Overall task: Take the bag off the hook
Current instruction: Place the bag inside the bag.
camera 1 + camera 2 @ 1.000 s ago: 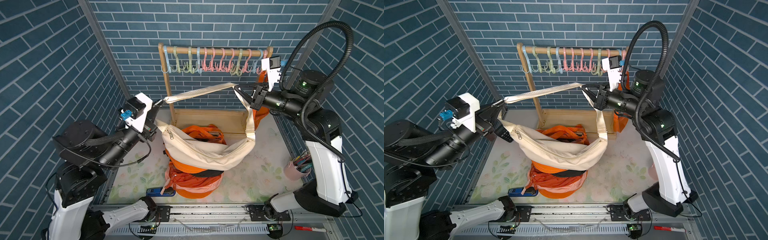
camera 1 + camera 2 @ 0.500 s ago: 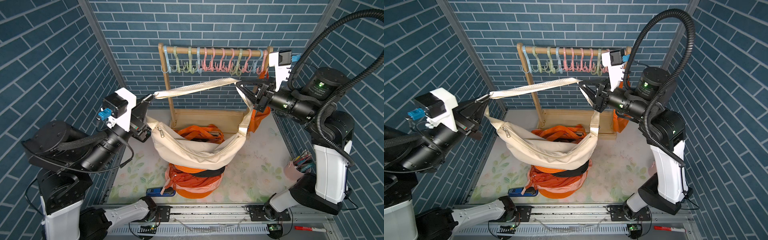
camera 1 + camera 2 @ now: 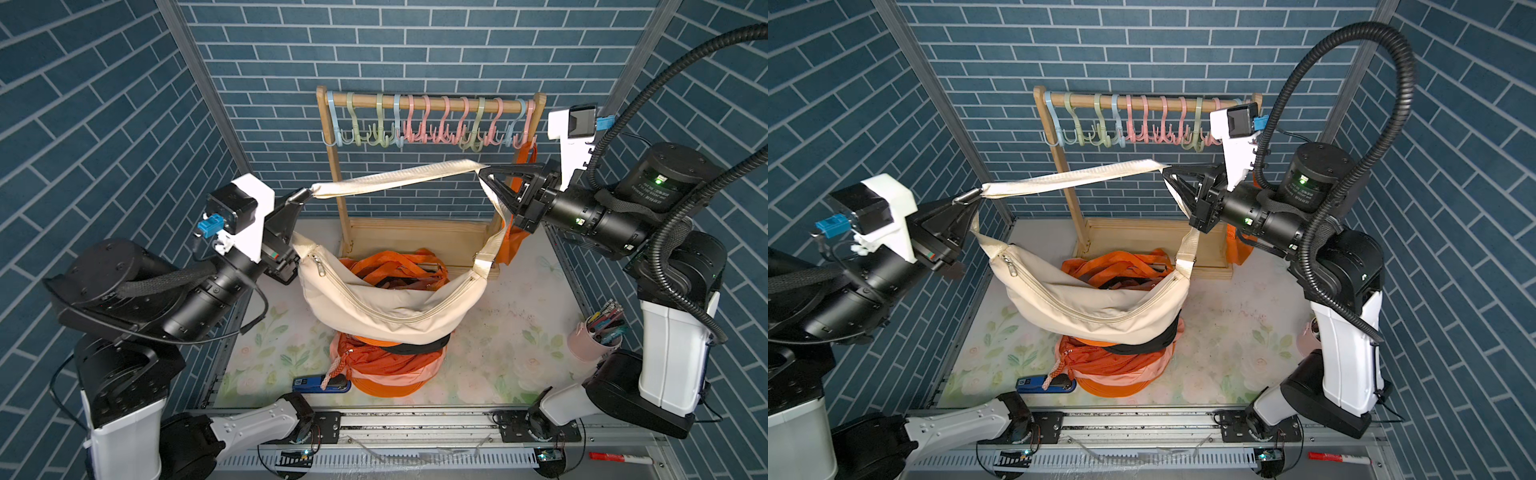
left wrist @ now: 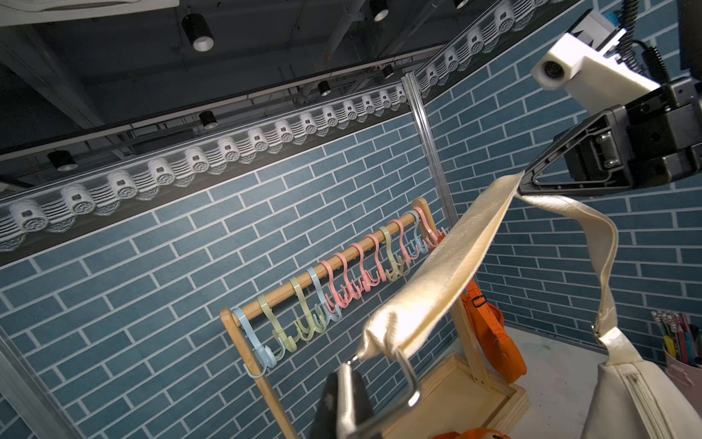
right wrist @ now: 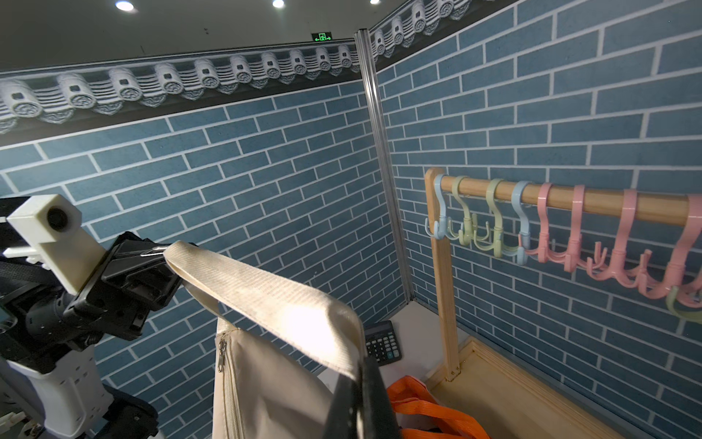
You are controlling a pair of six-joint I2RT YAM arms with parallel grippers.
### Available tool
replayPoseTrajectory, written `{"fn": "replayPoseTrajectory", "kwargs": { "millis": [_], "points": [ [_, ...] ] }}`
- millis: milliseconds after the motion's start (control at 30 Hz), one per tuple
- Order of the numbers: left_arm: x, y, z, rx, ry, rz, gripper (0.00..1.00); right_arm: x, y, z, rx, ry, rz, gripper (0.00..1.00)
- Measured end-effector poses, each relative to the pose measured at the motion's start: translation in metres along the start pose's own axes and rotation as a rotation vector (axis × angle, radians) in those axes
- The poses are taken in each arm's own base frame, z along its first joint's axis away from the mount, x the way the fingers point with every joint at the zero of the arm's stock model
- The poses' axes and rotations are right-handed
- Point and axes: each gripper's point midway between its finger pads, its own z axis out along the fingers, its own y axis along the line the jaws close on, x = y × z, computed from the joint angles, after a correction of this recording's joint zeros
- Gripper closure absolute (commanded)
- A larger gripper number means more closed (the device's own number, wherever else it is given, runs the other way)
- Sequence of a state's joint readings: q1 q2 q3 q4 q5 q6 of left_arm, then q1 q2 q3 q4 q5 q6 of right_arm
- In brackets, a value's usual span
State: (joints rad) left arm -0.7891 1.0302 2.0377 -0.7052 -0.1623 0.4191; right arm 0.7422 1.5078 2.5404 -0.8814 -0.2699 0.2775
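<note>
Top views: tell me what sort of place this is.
Most likely a staged robot test cell dressed as a closet corner: brick-print wall panels on metal framing, a wooden rack of pastel hooks, and a floral mat beside a bolted metal rail.

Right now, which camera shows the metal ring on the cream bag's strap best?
The left wrist view: the metal ring sits large in the foreground with the strap looped through it. Both top views show it small at the tip of the left gripper; the right wrist view gives only a distant glint.
</note>
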Motion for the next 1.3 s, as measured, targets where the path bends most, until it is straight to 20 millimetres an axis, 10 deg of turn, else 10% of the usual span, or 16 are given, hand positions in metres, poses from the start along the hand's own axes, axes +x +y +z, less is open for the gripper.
{"fn": "replayPoseTrajectory", "kwargs": {
  "millis": [400,733,1300],
  "points": [
    [0.081,0.007,0.052,-0.212,0.225,0.083,1.0,0.079,-0.114,0.108,0.308,0.207,-0.036,1.0],
    [0.212,0.034,0.109,-0.276,0.407,-0.138,1.0,0.131,-0.174,0.126,0.348,0.325,0.035,1.0],
    [0.341,0.007,0.167,-0.267,0.487,-0.347,1.0,0.22,-0.268,0.147,0.419,0.426,0.129,1.0]
  ]
}}
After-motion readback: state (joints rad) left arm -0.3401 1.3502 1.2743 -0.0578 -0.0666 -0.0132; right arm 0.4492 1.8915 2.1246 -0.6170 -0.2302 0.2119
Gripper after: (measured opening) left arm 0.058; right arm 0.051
